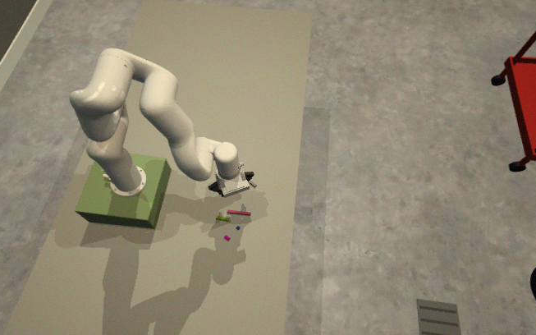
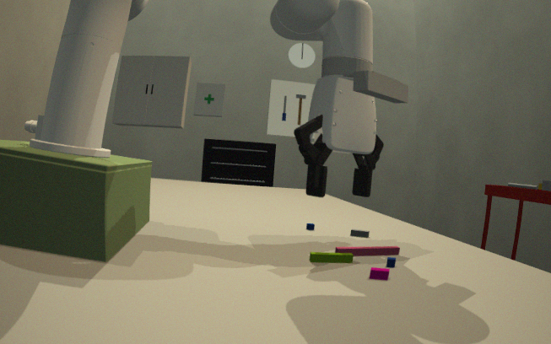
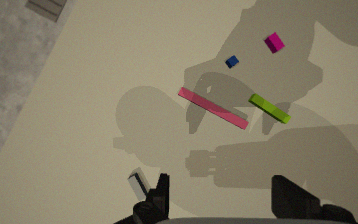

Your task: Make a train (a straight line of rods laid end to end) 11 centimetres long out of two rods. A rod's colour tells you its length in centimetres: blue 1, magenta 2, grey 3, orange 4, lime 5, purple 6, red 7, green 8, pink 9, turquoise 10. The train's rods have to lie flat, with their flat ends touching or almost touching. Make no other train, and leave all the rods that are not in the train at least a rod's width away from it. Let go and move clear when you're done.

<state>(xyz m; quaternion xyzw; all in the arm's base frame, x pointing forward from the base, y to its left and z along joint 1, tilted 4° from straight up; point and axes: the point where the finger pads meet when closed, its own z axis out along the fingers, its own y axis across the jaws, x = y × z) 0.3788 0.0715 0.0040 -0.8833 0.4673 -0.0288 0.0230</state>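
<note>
Fingers: the gripper [image 2: 339, 185] hangs above the surface [image 2: 208, 294] with its fingers [image 2: 316, 180] spread wide and nothing between them.
Pink rod: the long pink rod [image 2: 367, 250] lies flat on the surface; it is the nine of the pair that makes eleven.
Magenta rod: the short magenta rod [image 2: 379, 273] lies near the pink rod, on the side away from the gripper, apart from it and not in line with it; it is the two.
Lime rod: the lime rod [image 2: 331, 257] lies just beside one end of the pink rod; whether the two touch cannot be told.
Other rods: one blue cube [image 2: 391, 261] sits between the pink rod and the magenta rod; a grey rod [image 2: 359, 233] and a second blue cube [image 2: 310, 226] lie beyond the pink rod, nearer the gripper.
Step in hand: judged to be the approach to the magenta rod.
Doing it well: come down square over the magenta rod, close across its narrow sides, and set it flat against the pink rod's free end.
Caution: the lime rod probably needs moving clear of the train, and the nearby blue cube should not be nudged toward it.
</note>
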